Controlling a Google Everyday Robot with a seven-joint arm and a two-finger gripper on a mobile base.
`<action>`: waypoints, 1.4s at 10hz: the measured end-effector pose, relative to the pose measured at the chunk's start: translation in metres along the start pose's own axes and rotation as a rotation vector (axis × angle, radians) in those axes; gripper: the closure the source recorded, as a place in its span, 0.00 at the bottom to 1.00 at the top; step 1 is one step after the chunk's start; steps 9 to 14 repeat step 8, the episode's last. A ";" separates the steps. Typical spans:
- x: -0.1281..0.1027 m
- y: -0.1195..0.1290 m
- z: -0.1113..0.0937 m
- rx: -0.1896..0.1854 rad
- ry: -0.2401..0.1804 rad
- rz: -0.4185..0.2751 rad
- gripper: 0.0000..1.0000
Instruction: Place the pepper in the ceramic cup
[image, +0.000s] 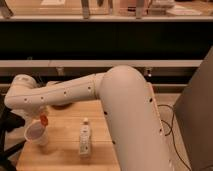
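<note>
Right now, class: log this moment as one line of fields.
tool: above cup rim, holding pepper | pepper: not yet in ceramic cup | bottle: lying on table
</note>
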 end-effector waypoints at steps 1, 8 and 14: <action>-0.001 -0.001 0.001 0.000 0.002 -0.004 0.37; 0.003 0.004 0.006 0.020 0.006 0.003 0.20; 0.003 0.004 0.006 0.020 0.006 0.003 0.20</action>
